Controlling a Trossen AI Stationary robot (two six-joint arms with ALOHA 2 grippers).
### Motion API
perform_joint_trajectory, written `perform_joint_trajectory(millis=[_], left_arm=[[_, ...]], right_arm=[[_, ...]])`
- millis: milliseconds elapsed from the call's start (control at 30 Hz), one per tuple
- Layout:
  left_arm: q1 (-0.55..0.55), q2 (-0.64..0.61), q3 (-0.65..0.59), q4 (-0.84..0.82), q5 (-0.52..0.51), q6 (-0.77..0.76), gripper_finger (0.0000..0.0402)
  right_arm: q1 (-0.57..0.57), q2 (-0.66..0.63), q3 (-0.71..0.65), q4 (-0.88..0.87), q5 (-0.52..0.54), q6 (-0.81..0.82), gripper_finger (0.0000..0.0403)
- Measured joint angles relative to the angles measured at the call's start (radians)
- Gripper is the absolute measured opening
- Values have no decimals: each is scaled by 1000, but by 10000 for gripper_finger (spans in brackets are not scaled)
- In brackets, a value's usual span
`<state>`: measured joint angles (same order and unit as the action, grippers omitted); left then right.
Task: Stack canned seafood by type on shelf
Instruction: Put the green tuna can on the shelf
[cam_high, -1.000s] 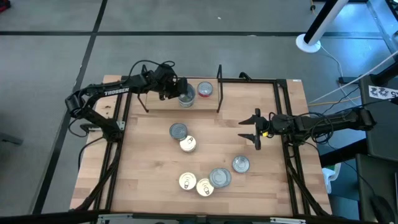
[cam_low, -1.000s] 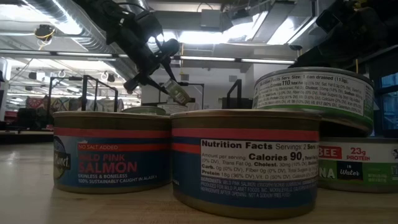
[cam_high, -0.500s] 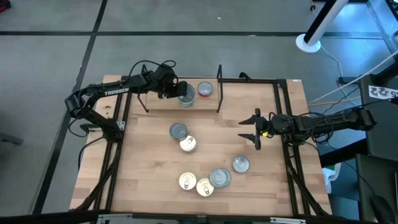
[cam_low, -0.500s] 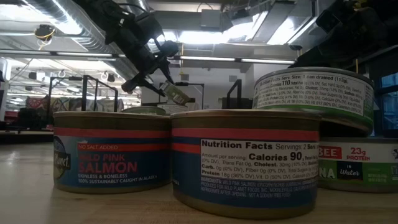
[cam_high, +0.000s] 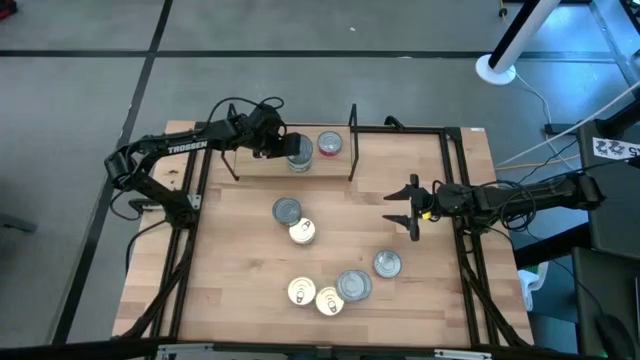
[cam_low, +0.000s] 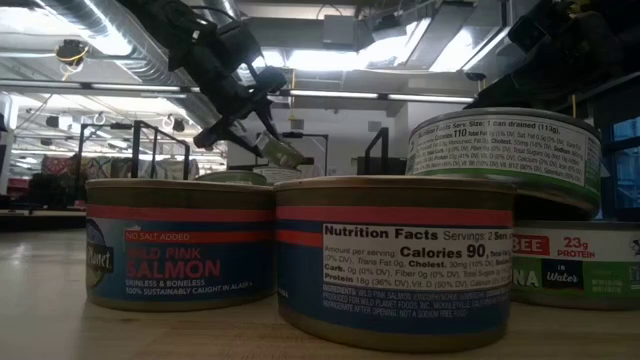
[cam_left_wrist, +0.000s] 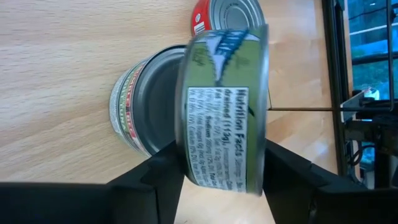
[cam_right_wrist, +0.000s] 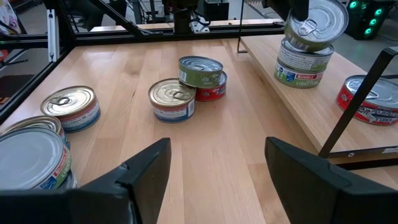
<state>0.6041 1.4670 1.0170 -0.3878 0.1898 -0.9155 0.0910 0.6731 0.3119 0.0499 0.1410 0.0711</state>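
Left tool (cam_high: 291, 150): over the shelf, fingers clamped on the sides of a green-labelled silver tin (cam_left_wrist: 225, 111), held tilted just above a second green-labelled tin (cam_left_wrist: 140, 104) that stands on the board.

Shelf (cam_high: 262, 168): light-wood board between thin black metal uprights at the far edge of the wooden surface (cam_high: 240, 260). Also on it, just beside the green tin: a red-labelled tin with a silver lid (cam_high: 329, 144).

Right tool (cam_high: 409, 208): hangs over the right side of the surface, fingers spread apart, holding nothing.

Loose tins, mid-surface: a silver-lidded green tin (cam_high: 286, 211) resting partly on a red-sided tin, touching a gold-lidded blue-and-red tin (cam_high: 301, 232).

Loose tins, near edge: two gold-lidded tins (cam_high: 302, 291) (cam_high: 329, 300) touching a stacked silver-topped tin (cam_high: 353, 286); one silver-lidded tin (cam_high: 387, 264) just apart on the right.

Obstruction: one black upright (cam_high: 352, 140) stands right of the red-labelled tin, between the shelf board and the right arm.
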Motion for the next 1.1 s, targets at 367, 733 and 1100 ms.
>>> perform_joint_trajectory(millis=[367, 733, 1100], left_arm=[[4, 0, 0, 0, 0, -2, 239], [34, 0, 0, 1, 0, -56, 232], [34, 0, 0, 2, 0, -56, 232]], right_arm=[[0, 0, 0, 0, 0, 0, 260], [0, 0, 0, 0, 0, 2, 260], [0, 0, 0, 0, 0, 0, 260]])
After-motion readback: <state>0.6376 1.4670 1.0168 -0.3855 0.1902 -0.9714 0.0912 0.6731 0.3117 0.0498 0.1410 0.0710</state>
